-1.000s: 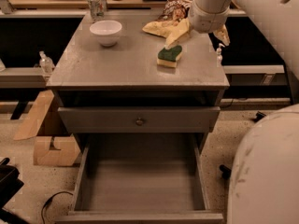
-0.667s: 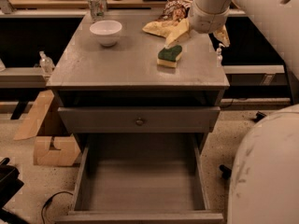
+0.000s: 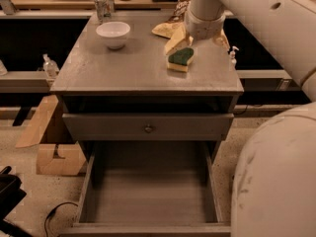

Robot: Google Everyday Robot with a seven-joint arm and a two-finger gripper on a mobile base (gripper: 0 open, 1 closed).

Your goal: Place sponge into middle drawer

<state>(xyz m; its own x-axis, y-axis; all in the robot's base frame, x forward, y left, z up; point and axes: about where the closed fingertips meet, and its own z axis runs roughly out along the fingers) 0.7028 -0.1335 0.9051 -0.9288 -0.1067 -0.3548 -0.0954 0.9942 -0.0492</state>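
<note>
The sponge (image 3: pixel 180 59), dark green on top of pale yellow foam, lies on the grey cabinet top (image 3: pixel 123 70) at its right side. My gripper (image 3: pixel 179 44) hangs from the white arm directly over the sponge's far edge, but clear of it. The middle drawer (image 3: pixel 150 196) is pulled out wide at the bottom of the view and its flat grey floor is bare. It sits well below and in front of the sponge.
A drawer front with a round knob (image 3: pixel 148 128) is shut above the open drawer. A white bowl (image 3: pixel 113 33), a can (image 3: pixel 102 6) and a yellow chip bag (image 3: pixel 167 29) stand on the cabinet top. Cardboard boxes (image 3: pixel 54 152) sit on the floor at left. My white body (image 3: pixel 276 181) fills the lower right.
</note>
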